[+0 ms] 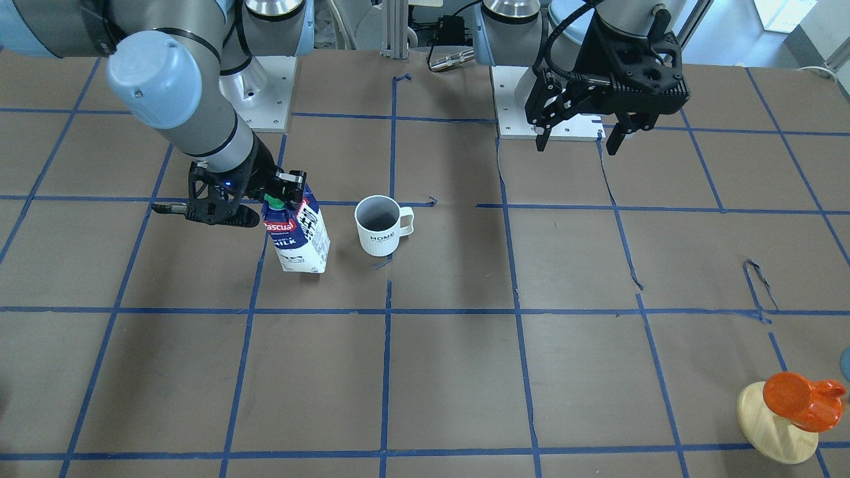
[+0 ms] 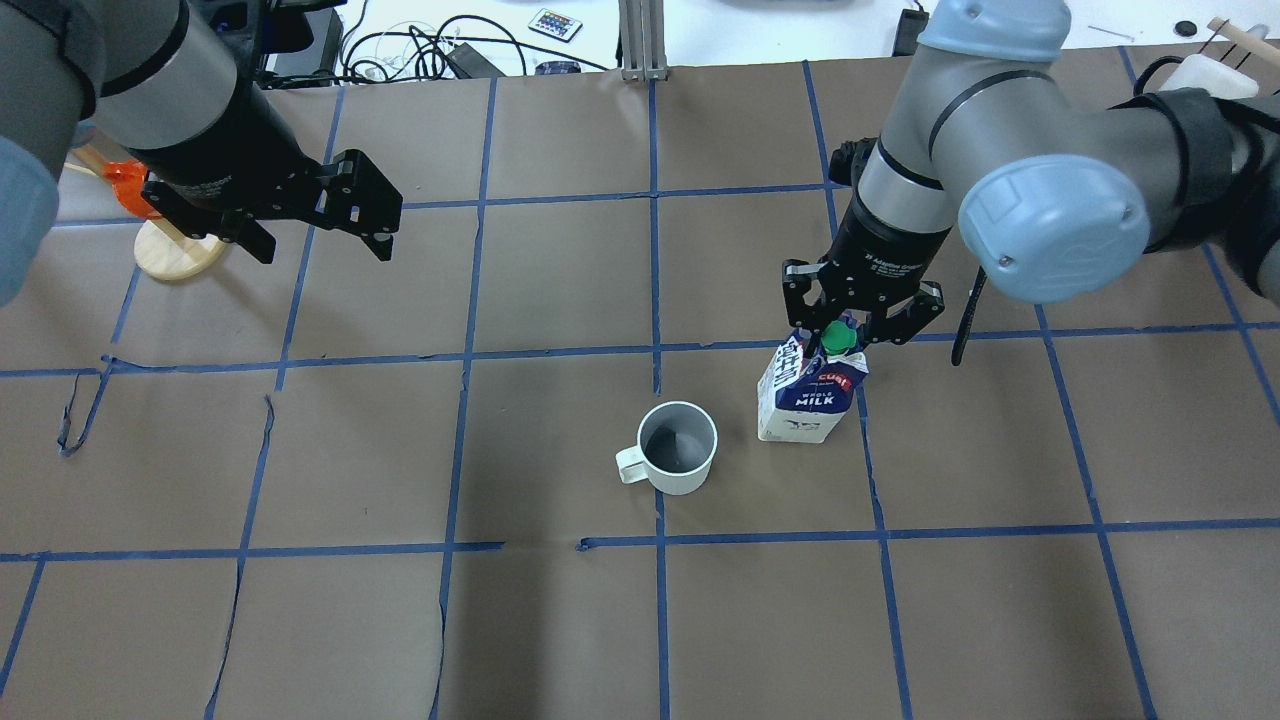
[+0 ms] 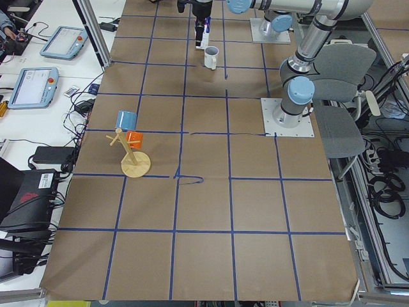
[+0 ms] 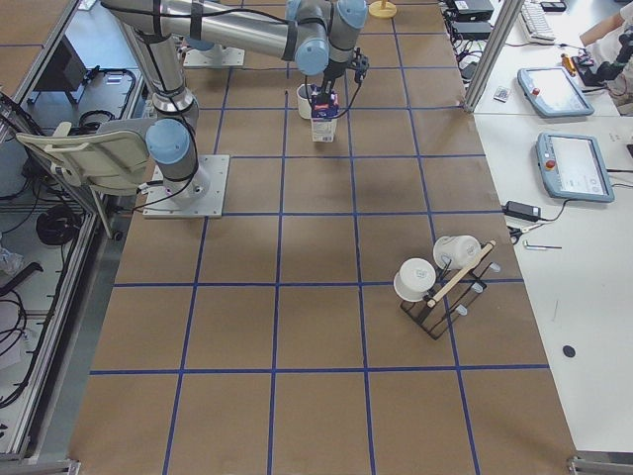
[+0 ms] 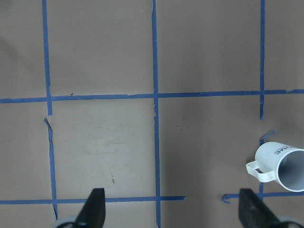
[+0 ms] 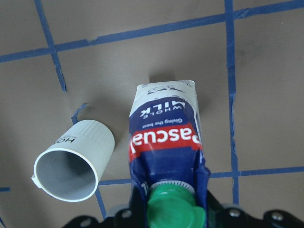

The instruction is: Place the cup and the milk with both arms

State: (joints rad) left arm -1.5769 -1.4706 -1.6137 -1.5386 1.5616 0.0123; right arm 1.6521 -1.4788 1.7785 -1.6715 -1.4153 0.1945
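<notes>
The milk [image 1: 299, 236] is a blue and white carton with a green cap, held tilted left of the cup in the front view. My right gripper [image 1: 275, 196] is shut on its gable top from above; it shows in the overhead view [image 2: 840, 330] over the milk [image 2: 810, 390]. In the right wrist view the milk [image 6: 166, 137] fills the middle. The white ribbed cup [image 1: 380, 226] stands upright beside it, handle pointing away from the carton; it also shows in the overhead view [image 2: 680, 450]. My left gripper [image 1: 578, 139] hangs open and empty, high and far from both, near its base.
An orange cup-like thing on a round wooden base [image 1: 797, 401] stands at the table's corner on my left side. A black rack with white mugs [image 4: 435, 282] sits on the far right end. Blue tape lines grid the brown table [image 2: 560, 620].
</notes>
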